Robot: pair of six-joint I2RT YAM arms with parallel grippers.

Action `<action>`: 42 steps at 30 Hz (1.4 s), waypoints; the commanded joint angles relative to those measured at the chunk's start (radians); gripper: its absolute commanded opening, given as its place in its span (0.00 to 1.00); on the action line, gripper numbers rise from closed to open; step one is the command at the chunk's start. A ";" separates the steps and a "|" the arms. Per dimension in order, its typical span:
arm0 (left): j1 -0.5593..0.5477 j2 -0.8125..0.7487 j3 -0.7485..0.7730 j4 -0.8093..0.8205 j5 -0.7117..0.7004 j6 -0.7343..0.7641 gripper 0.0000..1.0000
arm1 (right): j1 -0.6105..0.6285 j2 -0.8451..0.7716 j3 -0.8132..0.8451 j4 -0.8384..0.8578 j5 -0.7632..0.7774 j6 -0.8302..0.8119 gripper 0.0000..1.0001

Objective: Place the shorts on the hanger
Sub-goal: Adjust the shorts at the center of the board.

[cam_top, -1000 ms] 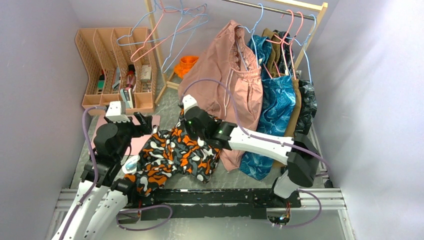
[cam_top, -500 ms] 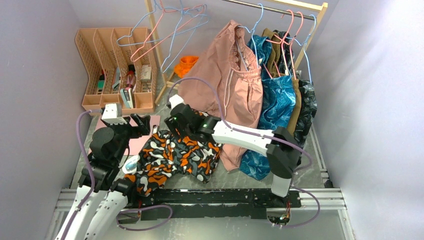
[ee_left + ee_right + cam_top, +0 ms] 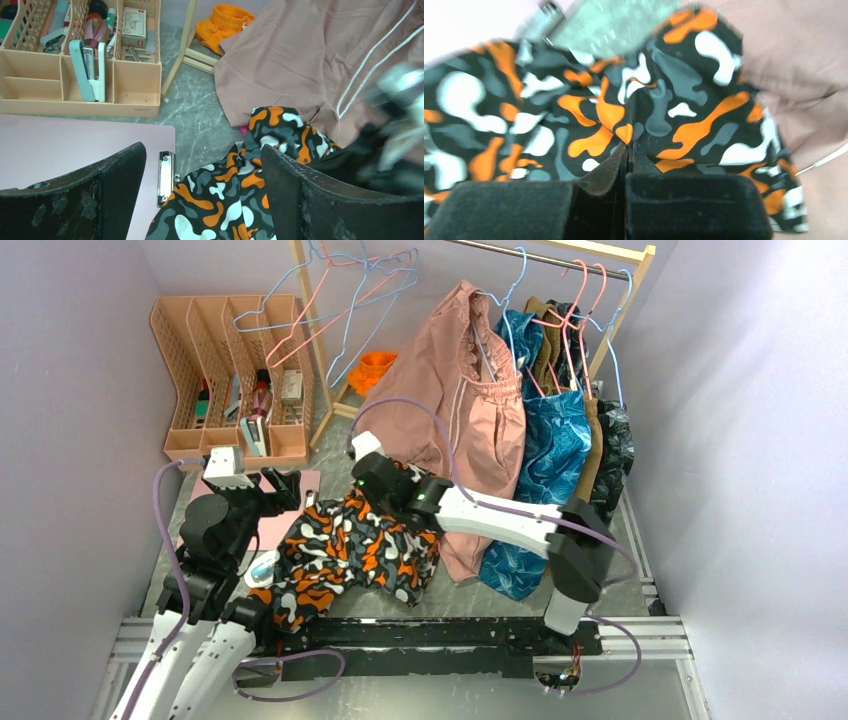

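Orange-blotched, the shorts [image 3: 345, 555] lie crumpled just right of the pink clipboard [image 3: 65, 150]. We see the right gripper [image 3: 628, 147] pinching 1 fold of them. Above the clipboard's right edge, the left gripper [image 3: 200, 160] is spread wide, holding nothing.

Three views: one high and wide, two close at the wrists.
The top camera looks down from behind the arm bases over the whole table [image 3: 500, 598] and clothes rail [image 3: 560, 258]. The left wrist camera faces forward and down between its own fingers [image 3: 115, 200] toward the organiser [image 3: 135, 90]. The right wrist camera sits almost against the shorts [image 3: 549, 115], which all three views share.
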 commanded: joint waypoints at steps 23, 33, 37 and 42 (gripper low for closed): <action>0.009 -0.082 -0.008 -0.001 -0.120 -0.029 0.89 | 0.002 -0.814 -0.277 -0.371 -0.432 0.179 0.75; 0.009 -0.042 -0.005 -0.004 -0.137 -0.026 0.88 | -0.001 -0.505 -0.069 -0.185 -0.143 0.054 0.87; 0.009 -0.036 -0.003 -0.011 -0.134 -0.026 0.88 | -0.062 -0.261 0.014 -0.131 -0.122 0.029 0.85; 0.009 -0.035 -0.001 -0.013 -0.127 -0.025 0.88 | -0.093 -0.043 0.105 -0.139 -0.051 0.022 0.84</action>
